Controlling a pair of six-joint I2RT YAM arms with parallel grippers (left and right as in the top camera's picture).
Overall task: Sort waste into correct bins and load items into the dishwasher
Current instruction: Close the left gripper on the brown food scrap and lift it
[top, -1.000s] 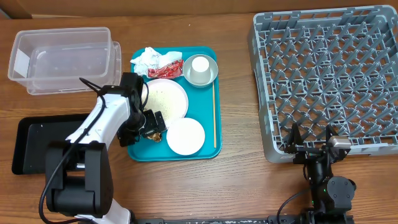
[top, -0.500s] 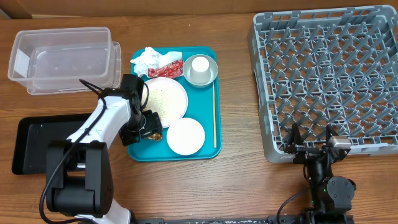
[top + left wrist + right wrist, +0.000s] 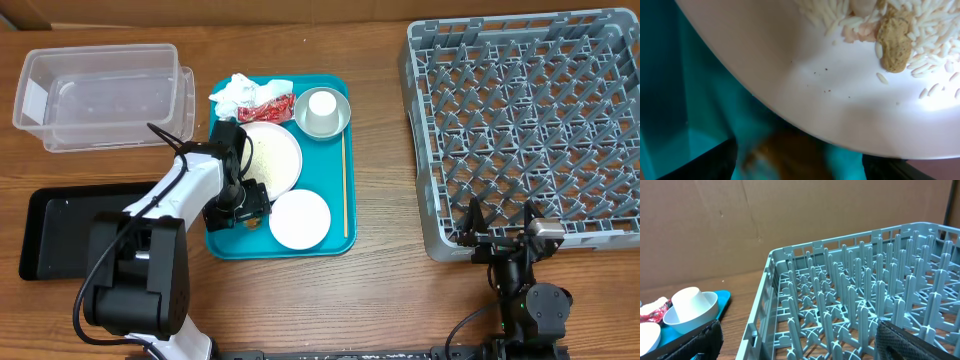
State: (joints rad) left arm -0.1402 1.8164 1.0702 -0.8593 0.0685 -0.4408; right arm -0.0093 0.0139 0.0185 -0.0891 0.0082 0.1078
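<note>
My left gripper [image 3: 244,206] is low over the front left corner of the teal tray [image 3: 222,243], open, with a blurred brownish food scrap [image 3: 790,159] between its fingers. Just beyond it lies the large plate [image 3: 270,158] with rice crumbs and a brown scrap [image 3: 895,42]. The smaller plate [image 3: 298,219] lies to its right. The white cup [image 3: 322,105] stands in the bowl [image 3: 340,122]. White napkins [image 3: 235,94] and a red wrapper [image 3: 270,108] lie at the tray's back. My right gripper [image 3: 500,235] is open and empty at the front edge of the grey dish rack [image 3: 530,130].
The clear tub [image 3: 100,95] stands at the back left. The black tray [image 3: 55,235] lies front left under my left arm. A thin wooden stick [image 3: 344,180] lies along the teal tray's right side. The right wrist view shows the rack pegs [image 3: 855,295] and the cup [image 3: 690,305].
My left arm has swung a little to the right, and its gripper has shifted slightly right over the brown scrap. The right arm has not moved.
</note>
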